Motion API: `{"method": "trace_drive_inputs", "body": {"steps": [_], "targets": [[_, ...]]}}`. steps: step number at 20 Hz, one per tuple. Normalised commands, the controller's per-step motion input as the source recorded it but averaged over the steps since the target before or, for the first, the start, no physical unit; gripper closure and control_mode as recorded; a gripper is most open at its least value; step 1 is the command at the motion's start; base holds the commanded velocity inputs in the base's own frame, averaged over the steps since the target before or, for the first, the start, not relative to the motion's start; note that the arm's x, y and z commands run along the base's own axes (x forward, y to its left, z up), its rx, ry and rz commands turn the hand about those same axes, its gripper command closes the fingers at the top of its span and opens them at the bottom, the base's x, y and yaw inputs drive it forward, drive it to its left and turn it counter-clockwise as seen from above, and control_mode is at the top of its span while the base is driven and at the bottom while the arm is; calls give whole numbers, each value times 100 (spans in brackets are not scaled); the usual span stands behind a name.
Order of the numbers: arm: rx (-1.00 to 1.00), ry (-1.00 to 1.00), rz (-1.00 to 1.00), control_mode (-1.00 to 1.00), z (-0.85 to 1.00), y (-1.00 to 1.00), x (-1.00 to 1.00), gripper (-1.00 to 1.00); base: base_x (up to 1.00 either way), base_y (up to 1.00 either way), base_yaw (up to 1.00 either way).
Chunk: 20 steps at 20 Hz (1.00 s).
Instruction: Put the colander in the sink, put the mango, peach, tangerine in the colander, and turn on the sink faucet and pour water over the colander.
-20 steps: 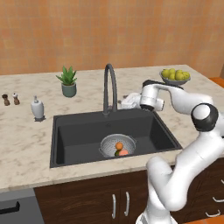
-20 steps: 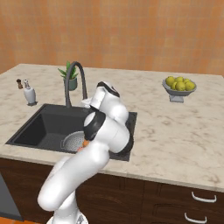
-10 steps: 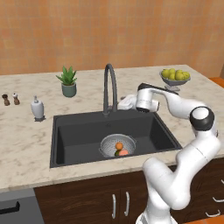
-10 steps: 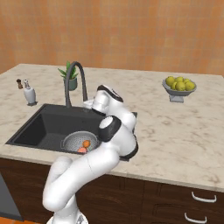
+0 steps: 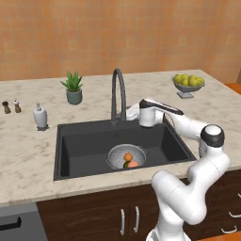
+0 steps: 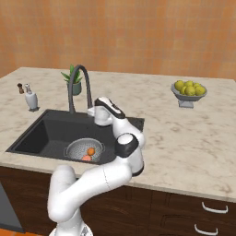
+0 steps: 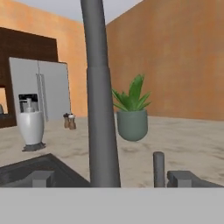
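The black sink (image 5: 75,146) is set in the marble counter (image 5: 28,155), and the dark gooseneck faucet (image 5: 117,94) rises at its back edge — the gripper (image 5: 133,112) sits just beside the faucet's base, its fingers apart in the hand view. The colander (image 5: 126,156) rests on the basin floor near the drain, holding the tangerine (image 5: 128,156) and the peach (image 5: 133,164). A greenish bit beside them may be the mango — too small to tell.

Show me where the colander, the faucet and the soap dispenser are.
colander (image 5: 117,155): left base view, bare left rim.
sink faucet (image 5: 123,84): left base view, arched spout.
soap dispenser (image 7: 30,127): hand view, white body.
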Motion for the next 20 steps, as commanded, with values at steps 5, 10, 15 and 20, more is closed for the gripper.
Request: {"method": "trace_drive_inputs", "body": {"steps": [5, 10, 15, 20], "targets": [[-7, 2, 0, -100, 8, -1, 36, -100, 0, 0, 0], [-6, 11, 0, -100, 7, -13, 41, -100, 0, 0, 0], [-4, 9, 0, -100, 0, -23, 40, -100, 0, 0, 0], [-1, 0, 0, -100, -14, 2, 29, -100, 0, 0, 0]]}}
